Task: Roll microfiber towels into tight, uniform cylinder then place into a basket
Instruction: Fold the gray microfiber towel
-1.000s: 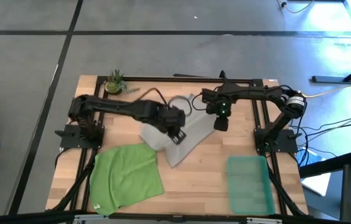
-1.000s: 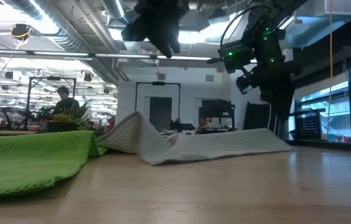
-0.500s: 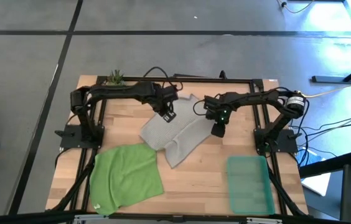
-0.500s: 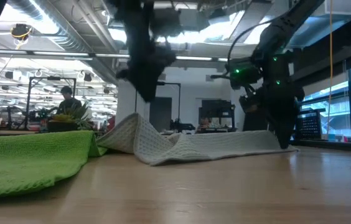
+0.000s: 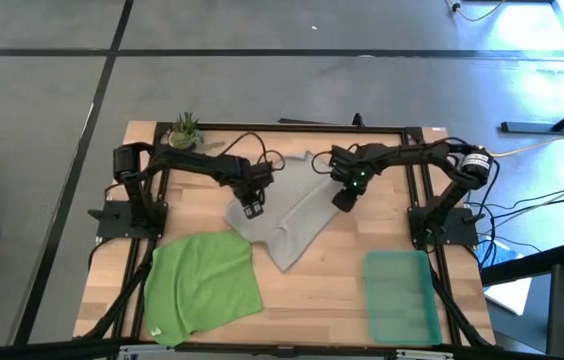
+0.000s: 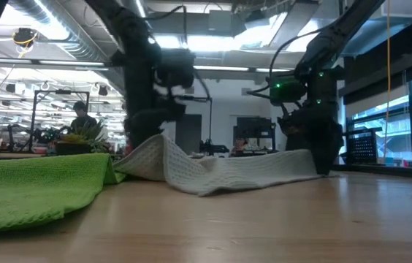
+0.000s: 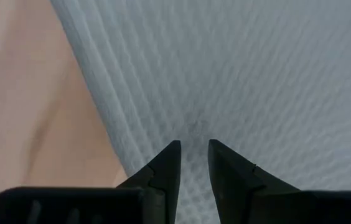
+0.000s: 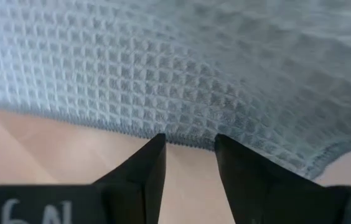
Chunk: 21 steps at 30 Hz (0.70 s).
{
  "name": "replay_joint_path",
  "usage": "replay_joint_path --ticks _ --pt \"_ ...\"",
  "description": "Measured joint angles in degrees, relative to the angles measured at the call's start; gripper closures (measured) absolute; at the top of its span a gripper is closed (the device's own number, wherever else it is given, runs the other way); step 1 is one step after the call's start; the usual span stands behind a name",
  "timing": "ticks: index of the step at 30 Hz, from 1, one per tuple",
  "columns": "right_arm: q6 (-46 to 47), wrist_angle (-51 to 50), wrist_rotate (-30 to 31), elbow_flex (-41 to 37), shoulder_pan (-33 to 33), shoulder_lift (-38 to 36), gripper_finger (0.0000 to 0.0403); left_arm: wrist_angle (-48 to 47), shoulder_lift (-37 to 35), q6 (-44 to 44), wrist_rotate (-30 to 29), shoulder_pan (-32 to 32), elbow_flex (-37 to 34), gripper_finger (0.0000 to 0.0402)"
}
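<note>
The light grey towel (image 5: 287, 225) lies crumpled on the table's middle, one fold raised (image 6: 161, 150). My left gripper (image 5: 253, 208) points down over the towel's left part, just inside its edge (image 7: 116, 149), fingers a narrow gap apart. My right gripper (image 5: 342, 203) points down at the towel's right hemmed edge (image 8: 182, 140), open, with both fingertips side by side along the hem line. The green towel (image 5: 205, 280) lies flat at the near left. The teal basket (image 5: 400, 297) sits at the near right. My left gripper comes at the grey towel from above, near its left edge (image 7: 163, 124); I cannot tell whether its fingertips touch the cloth. My right gripper reaches down to table level at the towel's right end (image 6: 312, 164); I cannot tell whether its fingertips touch the hem.
A small potted plant (image 5: 184, 131) stands at the far left corner. Black frame rails (image 5: 417, 190) run along the table's sides. Bare wood (image 5: 312, 300) lies between the green towel and the basket.
My left gripper has swung from above the towel's middle toward the table's left and come down low over the towel's left part, rolling its wrist. My right gripper has sunk to the towel's right edge and rolled too.
</note>
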Motion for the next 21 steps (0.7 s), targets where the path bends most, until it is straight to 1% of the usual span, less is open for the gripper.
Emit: replay_joint_path --ticks 3,6,11,13,16,19,21 --pt "0.1 0.0 0.4 0.0 -1.4 0.0 0.0259 0.9 -0.4 -1.3 0.2 -0.8 -2.6 0.0324" --pt "0.1 0.6 3.1 0.1 -2.8 0.0 0.0259 0.7 -0.6 -2.9 0.1 -2.4 -4.4 0.0324" --pt "0.0 3.1 6.0 0.1 -5.4 0.0 0.0259 0.5 -0.6 -5.5 -0.3 -6.3 -4.9 0.0324" --pt "0.0 4.6 8.0 0.1 -6.4 0.0 0.0259 1.4 -0.6 -6.1 0.2 -7.9 -5.0 0.0324" --pt "-0.2 7.1 10.8 0.1 -7.9 0.1 0.0259 4.8 -0.5 -5.8 1.9 -10.1 -5.1 0.0324" --pt "-2.2 10.0 11.5 0.1 -9.4 0.1 0.0259 10.3 -0.1 -5.6 4.9 -11.8 -5.4 0.0324" --pt "-3.3 11.7 12.0 0.2 -10.0 0.1 0.0259 14.2 0.0 -5.6 5.4 -12.5 -5.5 0.0324"
